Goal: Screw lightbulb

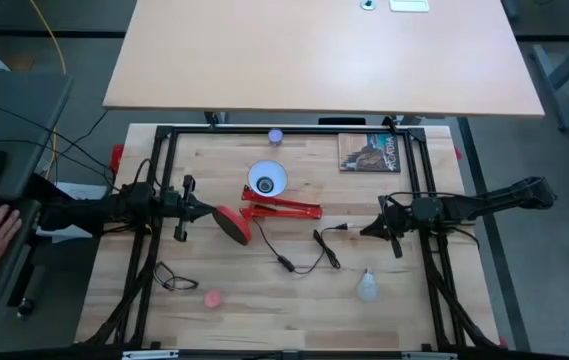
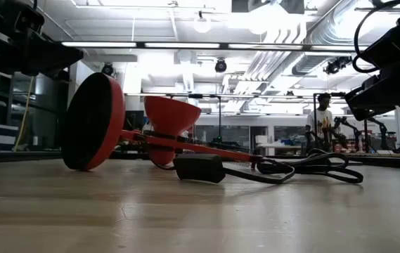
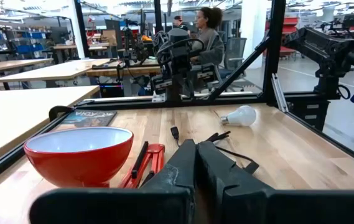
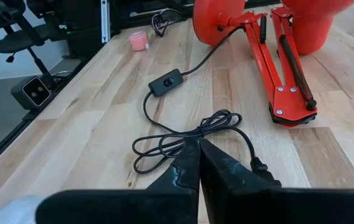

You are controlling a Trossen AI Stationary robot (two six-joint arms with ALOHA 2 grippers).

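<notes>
the lightbulb [image 1: 367, 288] is lying on its side on the wooden desk [image 1: 294, 310], toward the front right, well apart from the red lamp [image 1: 264, 205] and touching neither arm; in the left wrist view it is showing as a white bulb [image 3: 240, 116] resting alone on the wood. the lamp is lying tipped over at the middle, its white-lined shade beside its folded red arm, with its black cord [image 1: 304, 252] trailing toward the bulb's side. the left hand [image 1: 207, 210] is hanging just beside the lamp's round base, fingers pressed together and holding nothing. the right hand [image 1: 368, 230] is hovering near the cord's coiled end, likewise closed and empty.
</notes>
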